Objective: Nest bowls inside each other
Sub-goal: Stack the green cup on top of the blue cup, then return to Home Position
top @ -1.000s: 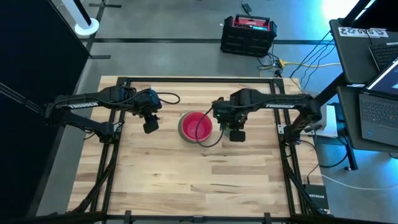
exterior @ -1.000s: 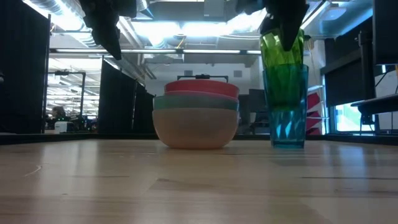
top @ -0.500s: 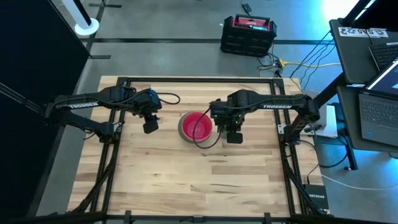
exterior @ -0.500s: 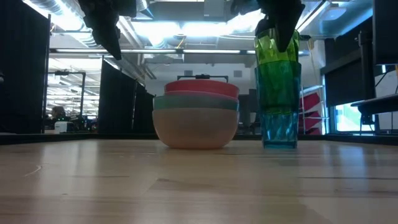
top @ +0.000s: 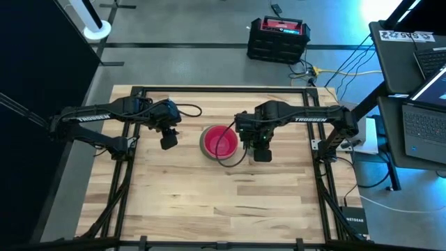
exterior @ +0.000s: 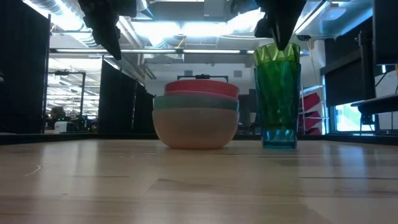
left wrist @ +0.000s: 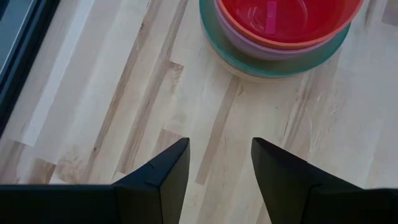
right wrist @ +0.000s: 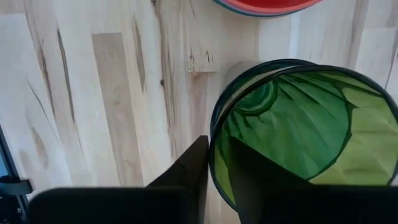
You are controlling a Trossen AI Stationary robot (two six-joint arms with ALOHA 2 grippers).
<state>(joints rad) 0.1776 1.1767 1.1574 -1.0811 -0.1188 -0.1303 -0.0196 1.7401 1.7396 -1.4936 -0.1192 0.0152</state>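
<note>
The bowls (exterior: pixel 196 115) stand nested in one stack at mid-table: a coral pink one (left wrist: pixel 283 25) on top, a pale pink one and a green one (exterior: pixel 196 101) under it, and a large pale one (exterior: pixel 196 129) on the wood. To their right, a green cup (exterior: pixel 278 81) sits inside a teal cup (exterior: pixel 278 134). My right gripper (right wrist: pixel 216 146) points down over the green cup's rim, open by a narrow gap. My left gripper (left wrist: pixel 217 146) hangs open in the air to the left of the stack (top: pixel 219 141). My right gripper stands astride the green cup's rim (right wrist: pixel 212 163) from above, one finger (right wrist: pixel 249 177) inside the cup and one (right wrist: pixel 186 177) outside. A gap shows between the inner finger and the rim. Whether the outer finger touches the rim I cannot tell. The cup rests in the teal cup.
A black cable (top: pixel 233 159) on my right arm loops in the air over the stack. Dark frame rails (top: pixel 125 174) run along the table's left and right sides. Bare wood (top: pixel 223 202) stretches toward the near edge.
My right gripper has carried the green cup a little toward the bowls, and the teal cup has slid that way with it. The green cup, which stuck out of the teal cup, has sunk deeper into it while my gripper kept its height.
</note>
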